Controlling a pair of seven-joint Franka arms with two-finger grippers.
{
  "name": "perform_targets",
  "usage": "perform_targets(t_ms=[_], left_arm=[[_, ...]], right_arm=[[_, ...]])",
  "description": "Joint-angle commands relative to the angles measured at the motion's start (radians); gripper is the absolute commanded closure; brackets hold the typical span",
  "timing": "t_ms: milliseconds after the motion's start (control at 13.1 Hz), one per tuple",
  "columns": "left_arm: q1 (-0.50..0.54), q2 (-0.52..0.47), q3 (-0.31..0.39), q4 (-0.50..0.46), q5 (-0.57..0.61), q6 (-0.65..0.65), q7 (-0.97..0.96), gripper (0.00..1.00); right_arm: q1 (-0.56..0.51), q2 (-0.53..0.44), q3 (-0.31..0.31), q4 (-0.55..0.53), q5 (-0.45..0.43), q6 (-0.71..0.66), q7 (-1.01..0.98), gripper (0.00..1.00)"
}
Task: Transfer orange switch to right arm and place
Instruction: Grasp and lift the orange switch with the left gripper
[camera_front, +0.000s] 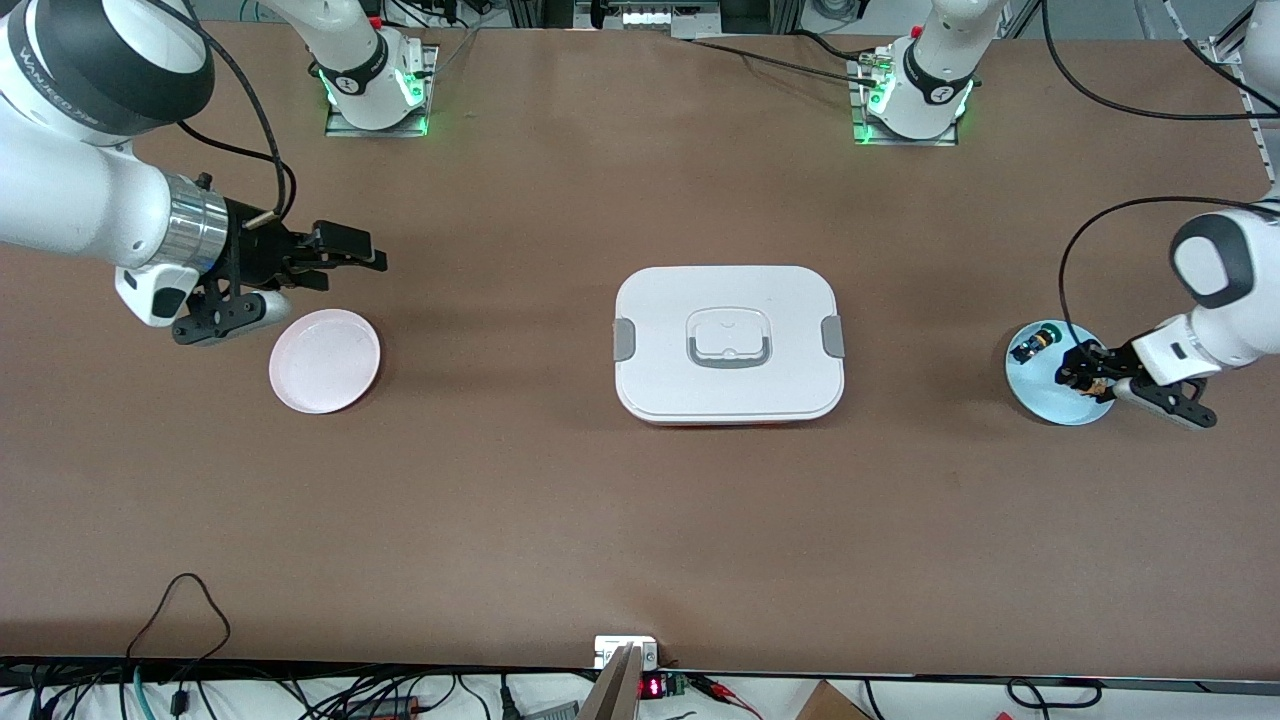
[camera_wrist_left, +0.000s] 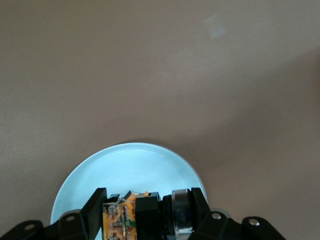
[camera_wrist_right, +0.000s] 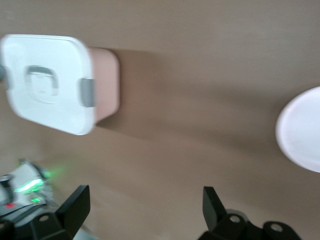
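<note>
The orange switch (camera_wrist_left: 145, 217) is clamped between my left gripper's fingers (camera_wrist_left: 95, 207), its orange-tan end toward one finger and its silver-ringed cap toward the other. My left gripper (camera_front: 1082, 378) is shut on it, low over the light blue plate (camera_front: 1050, 405) at the left arm's end of the table; the plate also shows in the left wrist view (camera_wrist_left: 130, 165). A black switch with a green cap (camera_front: 1030, 345) lies on the same plate. My right gripper (camera_front: 350, 255) is open and empty, in the air beside the pink plate (camera_front: 325, 360). Its spread fingers (camera_wrist_right: 75, 205) show in the right wrist view.
A white lidded box (camera_front: 728, 343) with a grey handle and clips stands in the middle of the table, between the two plates. It also shows in the right wrist view (camera_wrist_right: 47, 82), with the pink plate (camera_wrist_right: 302, 130) at that view's edge. Cables lie along the table's front edge.
</note>
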Motion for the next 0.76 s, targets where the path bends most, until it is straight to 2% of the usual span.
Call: perform_targets(t_ms=[0,153,305,458,534,687], left_arm=[[0.024,0.002,-0.067,0.087,-0.094,-0.171,0.045,0.54],[0.057,0.0,-0.126,0.09,-0.192,-0.189,0.15,0.54],[0.12,0.002,-0.211,0.09,-0.31,-0.198,0.336,0.54],[0.14,0.003,-0.234,0.088,-0.445,-0.209,0.482,0.54],[0.139,0.008,-0.237,0.09,-0.535,-0.244,0.558,0.54],[0.131,0.032,-0.239,0.09,-0.666,-0.428,0.665,0.54]], right_arm=[[0.001,0.007,0.001,-0.011,0.153,0.009,-0.008,0.0],[-0.003,0.027,0.001,-0.033,0.356,0.01,-0.008,0.0],[-0.005,0.051,0.001,-0.062,0.565,0.01,-0.011,0.0],[0.001,0.061,0.001,-0.088,0.653,0.045,-0.028,0.0],[0.011,0.071,0.001,-0.094,0.717,0.064,-0.058,0.0],[0.06,0.1,0.001,-0.12,0.916,0.07,-0.089,0.0]])
